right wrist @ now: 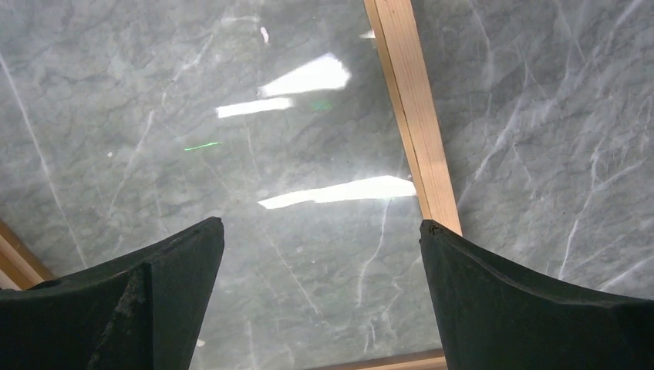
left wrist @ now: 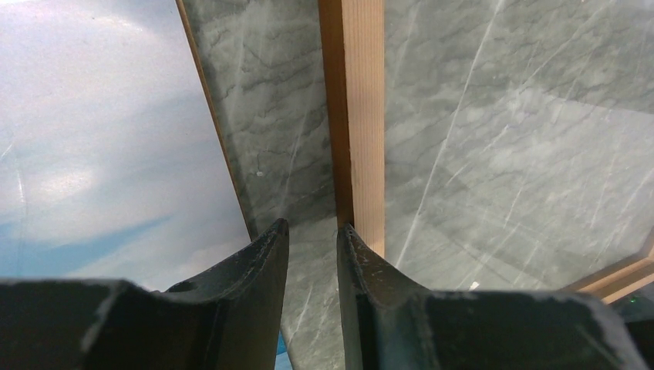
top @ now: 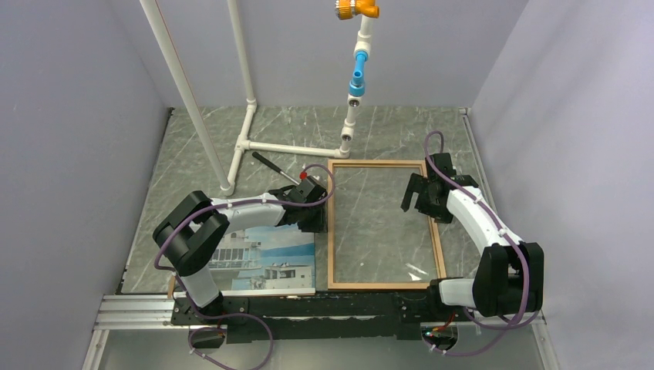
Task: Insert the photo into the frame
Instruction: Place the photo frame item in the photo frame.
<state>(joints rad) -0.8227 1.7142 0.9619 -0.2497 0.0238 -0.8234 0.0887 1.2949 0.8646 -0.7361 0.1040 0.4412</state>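
The photo (top: 266, 262), a glossy print of a white building against blue sky, lies flat on the grey marble-patterned table (top: 401, 131) in the lower left of the top view. It is partly covered by the left arm, and a thin brown edge shows along its border. Just beside it, to the right, the frame (top: 330, 231) of orange-brown wood lies flat in the centre of the view, and the table pattern is visible through its opening.

The left pincer (top: 315, 216) sits between the photo and the frame's left rail, near the rail's upper half. In the left wrist view, the left pincer (left wrist: 312, 227) has its jaws narrowly apart, with bare table showing in the gap. The photo (left wrist: 92, 139) fills the left side, and the frame (left wrist: 359, 116) rail runs down to the right fingertip.

The right pincer (top: 420, 202) hangs over the frame's right rail, in the centre right of the top view. In the right wrist view, the right pincer (right wrist: 322, 223) is spread wide and holds nothing. The frame (right wrist: 412, 116) rail crosses near its right finger.
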